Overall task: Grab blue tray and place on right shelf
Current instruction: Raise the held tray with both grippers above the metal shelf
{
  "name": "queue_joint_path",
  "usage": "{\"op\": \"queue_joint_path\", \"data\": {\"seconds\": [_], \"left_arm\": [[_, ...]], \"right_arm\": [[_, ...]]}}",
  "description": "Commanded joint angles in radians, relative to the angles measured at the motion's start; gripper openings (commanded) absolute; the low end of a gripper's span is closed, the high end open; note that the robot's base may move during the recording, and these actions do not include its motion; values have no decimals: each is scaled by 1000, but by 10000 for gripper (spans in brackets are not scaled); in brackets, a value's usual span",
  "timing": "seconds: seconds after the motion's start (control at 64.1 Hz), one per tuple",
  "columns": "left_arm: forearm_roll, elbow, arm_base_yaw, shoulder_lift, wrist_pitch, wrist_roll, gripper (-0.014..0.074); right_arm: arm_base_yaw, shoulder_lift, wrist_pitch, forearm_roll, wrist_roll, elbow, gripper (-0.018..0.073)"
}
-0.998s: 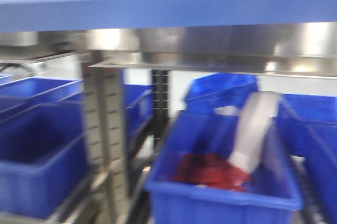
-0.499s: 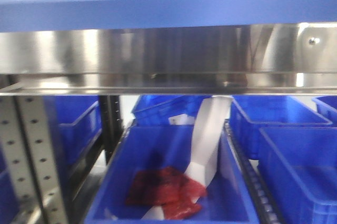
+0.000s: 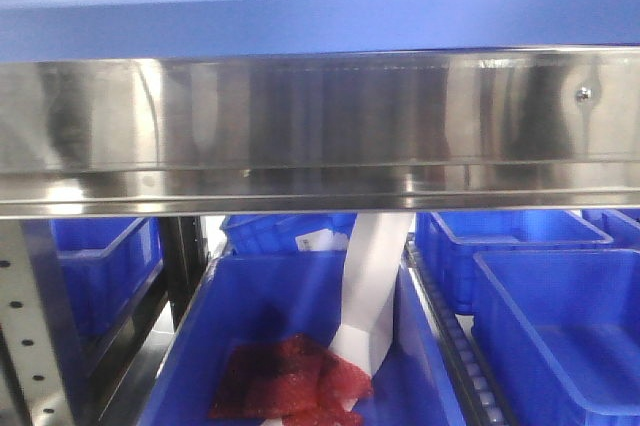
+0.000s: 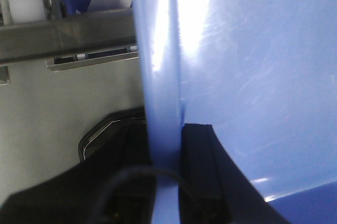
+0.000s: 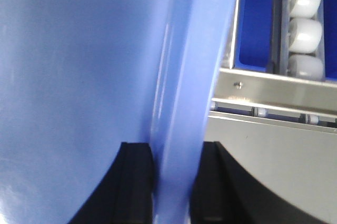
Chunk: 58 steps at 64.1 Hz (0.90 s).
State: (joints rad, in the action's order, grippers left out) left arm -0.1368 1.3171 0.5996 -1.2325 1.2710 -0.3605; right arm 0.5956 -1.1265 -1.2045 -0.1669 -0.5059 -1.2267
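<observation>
Both my tools are pinching the blue tray (image 3: 300, 16) by its rim, left gripper (image 4: 164, 153) and right gripper (image 5: 172, 171) at opposite edges; it is lying directly above the right shelf (image 3: 300, 116) rail.

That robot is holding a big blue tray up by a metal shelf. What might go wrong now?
The left end effector and right end effector each pinch only the thin rim of the glossy blue tray, so it might slip or twist if the arms move unevenly. The tray's near edge sits very close above the steel front rail of the right shelf; it may catch there.
</observation>
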Motion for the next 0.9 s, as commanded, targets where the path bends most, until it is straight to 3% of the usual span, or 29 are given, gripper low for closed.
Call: {"op": "queue_joint_path", "data": {"seconds": [0.0,0.889], "left_arm": [[-76,32,11,23,62,25,-48],[-76,32,11,23,62,25,-48]], "right_arm": [[2,21,93,14,29,-27,55],[2,21,93,14,29,-27,55]]}}
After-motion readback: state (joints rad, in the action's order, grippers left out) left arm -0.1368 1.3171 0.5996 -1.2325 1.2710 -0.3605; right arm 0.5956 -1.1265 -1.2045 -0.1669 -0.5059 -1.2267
